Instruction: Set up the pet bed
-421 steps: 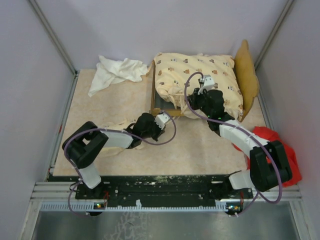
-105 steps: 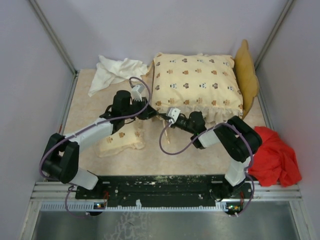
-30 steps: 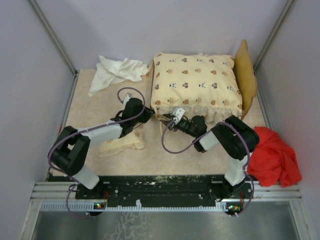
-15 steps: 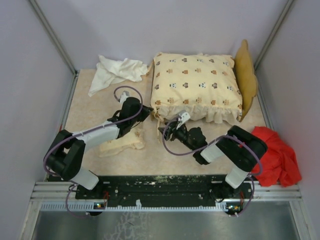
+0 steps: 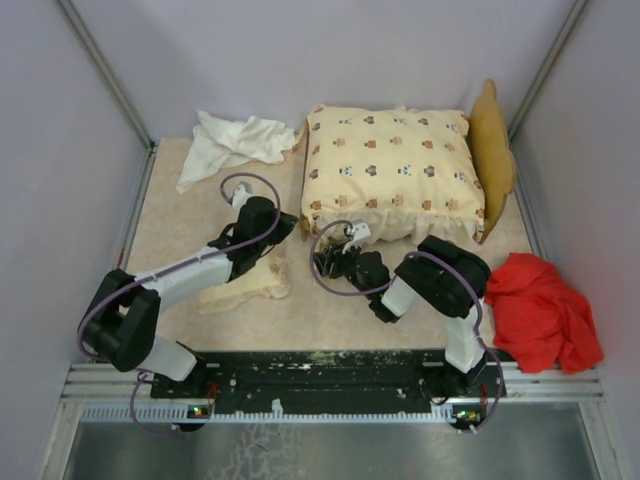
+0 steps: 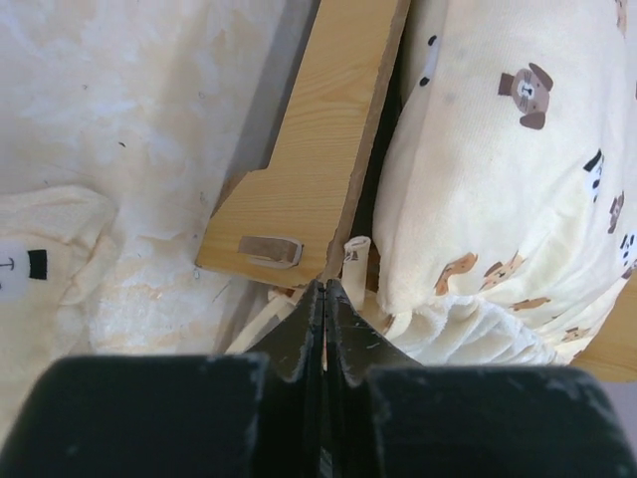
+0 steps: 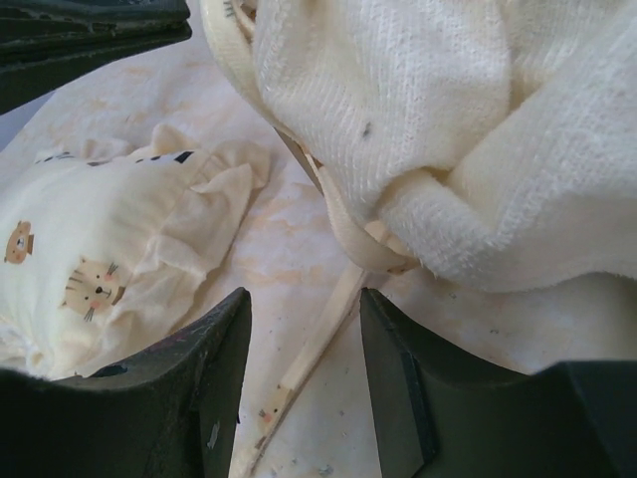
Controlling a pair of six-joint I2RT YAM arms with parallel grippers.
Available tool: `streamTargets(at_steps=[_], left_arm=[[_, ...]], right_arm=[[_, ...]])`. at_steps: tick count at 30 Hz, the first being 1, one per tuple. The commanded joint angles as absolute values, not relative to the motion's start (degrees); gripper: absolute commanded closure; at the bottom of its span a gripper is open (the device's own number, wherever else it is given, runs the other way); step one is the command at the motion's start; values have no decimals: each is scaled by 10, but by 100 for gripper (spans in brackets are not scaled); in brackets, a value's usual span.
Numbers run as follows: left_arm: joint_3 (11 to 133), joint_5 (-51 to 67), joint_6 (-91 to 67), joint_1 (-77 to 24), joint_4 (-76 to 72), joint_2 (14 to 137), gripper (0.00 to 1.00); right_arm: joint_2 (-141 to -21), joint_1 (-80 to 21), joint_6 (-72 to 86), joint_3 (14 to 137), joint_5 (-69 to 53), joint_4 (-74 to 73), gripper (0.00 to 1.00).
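The cream animal-print cushion (image 5: 390, 170) lies on the light wooden bed frame (image 6: 320, 159), with the wavy headboard (image 5: 490, 155) at its right end. The small matching pillow (image 5: 243, 287) lies on the table left of the frame's near corner. My left gripper (image 5: 289, 223) is shut, its tip (image 6: 325, 289) against the frame's corner edge beside the cushion. My right gripper (image 5: 322, 264) is open and low over the table just in front of the cushion's frilled corner (image 7: 448, 129). A cream tie strip (image 7: 317, 344) lies between its fingers (image 7: 214, 344), ungripped. The pillow (image 7: 95, 249) shows to its left.
A crumpled white cloth (image 5: 233, 143) lies at the back left. A red cloth (image 5: 543, 310) is heaped at the right near edge. Grey walls close in the table on three sides. Purple cables loop over both arms.
My right gripper has opened and drawn back from the cushion's near-left corner toward the near left. The left arm has risen and turned and stays shut.
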State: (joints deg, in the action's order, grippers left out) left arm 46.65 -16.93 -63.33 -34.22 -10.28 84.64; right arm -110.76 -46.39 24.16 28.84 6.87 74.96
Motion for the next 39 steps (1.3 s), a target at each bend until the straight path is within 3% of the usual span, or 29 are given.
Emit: streamTargets(at_steps=[1, 7, 18, 28, 39], left_arm=[[455, -182, -557, -335, -141, 820, 90], [466, -104, -479, -316, -148, 806, 78], [449, 164, -414, -214, -179, 807, 77], [470, 268, -382, -192, -184, 847, 75], [486, 278, -374, -189, -160, 881, 74]], right_arm=[[-1109, -468, 252, 311, 94, 768, 52], [-1038, -468, 183, 292, 71, 714, 54], [-849, -468, 78, 403, 112, 362, 52], [-913, -453, 3, 574, 132, 203, 48], [-970, -453, -16, 625, 114, 171, 42]])
